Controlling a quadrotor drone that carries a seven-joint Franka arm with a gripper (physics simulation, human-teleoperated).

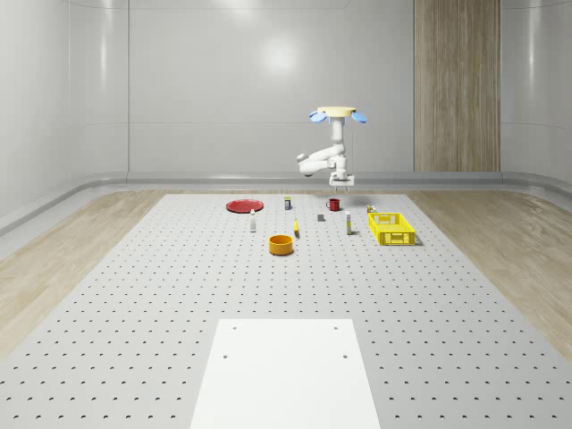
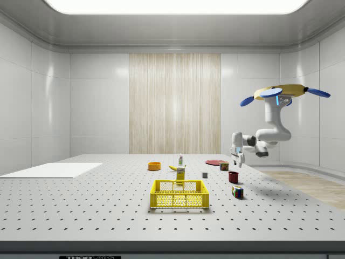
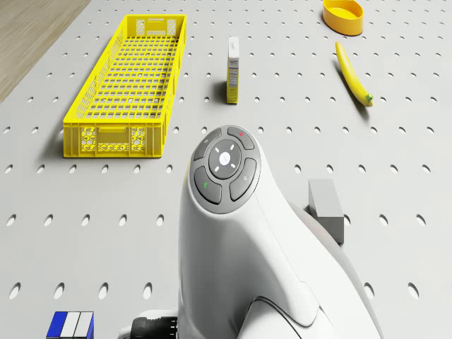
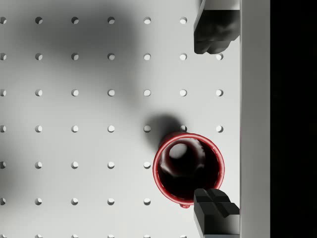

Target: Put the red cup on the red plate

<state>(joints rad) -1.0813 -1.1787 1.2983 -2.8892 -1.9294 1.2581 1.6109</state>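
The red cup (image 1: pixel 333 205) stands upright on the perforated table, well to the right of the flat red plate (image 1: pixel 243 206) in the whole-scene view. The drone (image 1: pixel 339 113) hovers above the cup, its white arm bent downward. My gripper (image 1: pixel 340 185) hangs open a short way above the cup (image 2: pixel 233 177), not touching it. In the wrist view the cup (image 4: pixel 188 166) shows its dark inside, with one fingertip (image 4: pixel 215 210) overlapping its rim and the other fingertip (image 4: pixel 213 29) far from it; the gripper (image 4: pixel 214 121) is off-centre from the cup. The plate (image 2: pixel 214 162) lies beyond the cup in the side view.
A yellow basket (image 1: pixel 391 228) sits to the right of the cup in the whole-scene view, an orange bowl (image 1: pixel 281 244) nearer the camera. A banana (image 3: pixel 353 74), a small carton (image 3: pixel 233 70), a grey block (image 3: pixel 325 201) and a colour cube (image 3: pixel 70 325) lie around.
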